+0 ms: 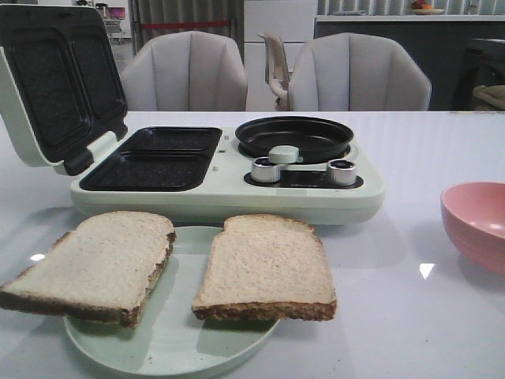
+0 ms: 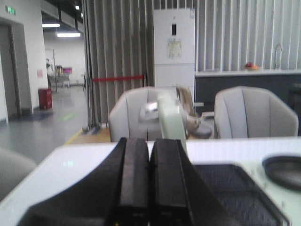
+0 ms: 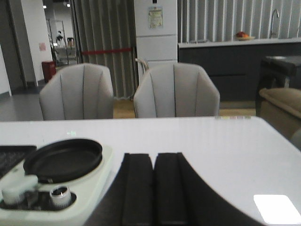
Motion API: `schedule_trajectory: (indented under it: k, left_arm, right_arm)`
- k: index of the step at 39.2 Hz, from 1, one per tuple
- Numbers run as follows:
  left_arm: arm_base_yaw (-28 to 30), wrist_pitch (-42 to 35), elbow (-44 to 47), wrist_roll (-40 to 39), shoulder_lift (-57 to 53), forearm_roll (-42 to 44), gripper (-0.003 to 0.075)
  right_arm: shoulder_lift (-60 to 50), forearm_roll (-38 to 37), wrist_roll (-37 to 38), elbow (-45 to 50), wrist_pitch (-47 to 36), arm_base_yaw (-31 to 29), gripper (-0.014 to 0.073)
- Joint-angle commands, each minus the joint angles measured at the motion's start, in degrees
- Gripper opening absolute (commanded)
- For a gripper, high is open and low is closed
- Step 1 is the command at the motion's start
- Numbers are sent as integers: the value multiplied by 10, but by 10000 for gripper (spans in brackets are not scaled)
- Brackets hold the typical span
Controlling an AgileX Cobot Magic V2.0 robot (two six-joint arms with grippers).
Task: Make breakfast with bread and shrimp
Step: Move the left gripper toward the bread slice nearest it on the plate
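Grey chairs (image 1: 189,71) stand behind the white desk (image 1: 410,316), where two bread slices (image 1: 264,268) lie side by side on a pale green plate (image 1: 170,343), just before the open breakfast maker (image 1: 229,170); a pink bowl (image 1: 477,225) sits apart at the right, its contents hidden, so any shrimp cannot be seen. Left gripper (image 2: 149,188) and right gripper (image 3: 154,193) are both slightly open

No writing could be read; a green exit sign (image 2: 10,9) and a notice on the white cabinet (image 2: 174,47) stayed too blurred
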Motion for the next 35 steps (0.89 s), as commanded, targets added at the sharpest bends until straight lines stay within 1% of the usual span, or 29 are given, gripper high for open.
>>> schedule_trajectory:
  k: [1, 5, 9, 14, 25, 35]
  left_arm:
    - [-4, -8, -94, -1, 14, -3, 99]
    - [-4, 72, -194, -1, 62, 4, 99]
    - [-4, 157, -273, -1, 122, 20, 99]
    - [-4, 240, -331, -1, 191, 18, 99]
    - [-4, 330, -330, -1, 302, 17, 99]
    - [-4, 327, -330, -1, 377, 17, 100]
  right_arm:
    - [20, -7, 0, -108, 10, -5, 33]
    - [77, -7, 0, -195, 93, -5, 33]
    - [144, -7, 0, -269, 165, -5, 33]
    - [220, -7, 0, -309, 225, -5, 33]
    - [351, -7, 0, -309, 296, -5, 33]
    - [444, -10, 0, -309, 318, -5, 38]
